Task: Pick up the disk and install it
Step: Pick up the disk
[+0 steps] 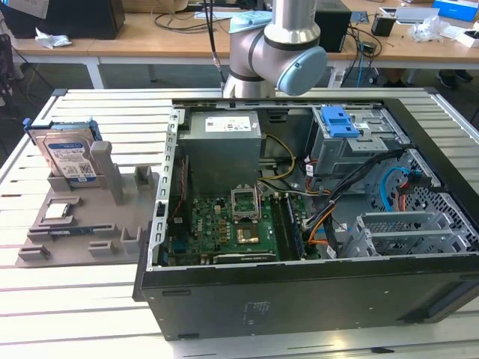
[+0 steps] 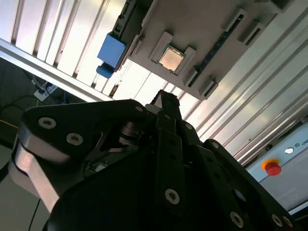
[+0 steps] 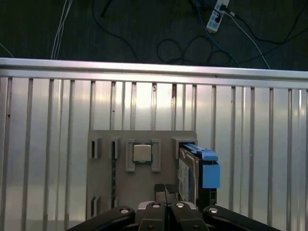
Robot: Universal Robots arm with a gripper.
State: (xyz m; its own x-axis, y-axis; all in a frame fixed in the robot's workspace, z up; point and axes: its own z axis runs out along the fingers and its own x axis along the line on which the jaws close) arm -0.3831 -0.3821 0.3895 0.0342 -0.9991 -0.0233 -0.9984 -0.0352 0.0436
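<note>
Both wrist views high over fixture point(image 3: 134, 187)

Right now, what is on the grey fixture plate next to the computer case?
The disk stands on edge in a slot of the fixture plate; a square chip lies flat in a frame nearby. The disk's lower edge is hidden by the slot walls.

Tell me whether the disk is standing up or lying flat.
Upright: the disk stands on edge in a slot of the grey holder.
</note>
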